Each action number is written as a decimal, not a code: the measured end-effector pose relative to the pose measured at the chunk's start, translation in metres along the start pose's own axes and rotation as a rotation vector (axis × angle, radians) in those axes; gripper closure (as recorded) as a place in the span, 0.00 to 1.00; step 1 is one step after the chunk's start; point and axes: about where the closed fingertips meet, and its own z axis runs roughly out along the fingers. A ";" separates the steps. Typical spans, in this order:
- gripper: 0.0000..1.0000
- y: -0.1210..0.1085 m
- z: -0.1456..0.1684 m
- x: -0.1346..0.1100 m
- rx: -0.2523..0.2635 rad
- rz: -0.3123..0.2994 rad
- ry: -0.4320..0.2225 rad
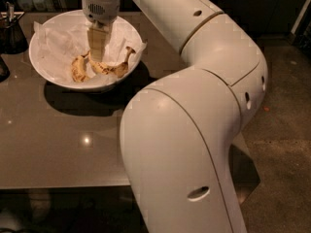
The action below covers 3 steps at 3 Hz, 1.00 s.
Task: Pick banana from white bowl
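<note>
The white bowl (pixel 46 62), lined with crumpled white paper, stands at the table's far left. Two bananas lie in it. The longer curved banana (pixel 115 68) lies right of centre with its brownish stem end pointing up to the right. The shorter, stubbier banana (pixel 77 69) lies to its left. My gripper (pixel 97 52) reaches straight down into the bowl from above, its tip at the left end of the longer banana, between the two bananas. That end of the banana is hidden behind it.
The brown glossy table (pixel 63 144) runs to a front edge low in the view. A dark holder (pixel 10 32) stands left of the bowl, with another dark object (pixel 2 68) at the left edge. My large white arm (pixel 194 130) covers the right side, and the floor (pixel 286 130) lies beyond it.
</note>
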 end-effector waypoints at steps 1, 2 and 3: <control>0.48 -0.002 0.007 0.000 -0.013 0.005 0.005; 0.47 -0.004 0.014 0.001 -0.023 0.014 0.009; 0.49 -0.007 0.022 0.003 -0.039 0.024 0.014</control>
